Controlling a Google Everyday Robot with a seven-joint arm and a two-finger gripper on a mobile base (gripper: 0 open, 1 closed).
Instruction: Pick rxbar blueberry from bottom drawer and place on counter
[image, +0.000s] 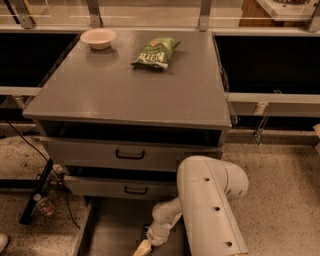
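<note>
A small pale bowl (98, 38) sits near the back left corner of the worktop (125, 95). A green chip bag (156, 52) lies flat near the back edge, a bit right of the middle, well apart from the bowl. It looks crinkly. Under the worktop are two grey drawers, the top drawer (100, 152) and the middle drawer (100, 187). Each has a black handle and is pulled out a little. On the speckled floor (285, 200) to the left lies a small bottle (44, 205), beside a black bar (35, 192) and thin black wires (25, 142). The gripper (142, 247) is low down at the bottom edge of the view, below the two drawers.
</note>
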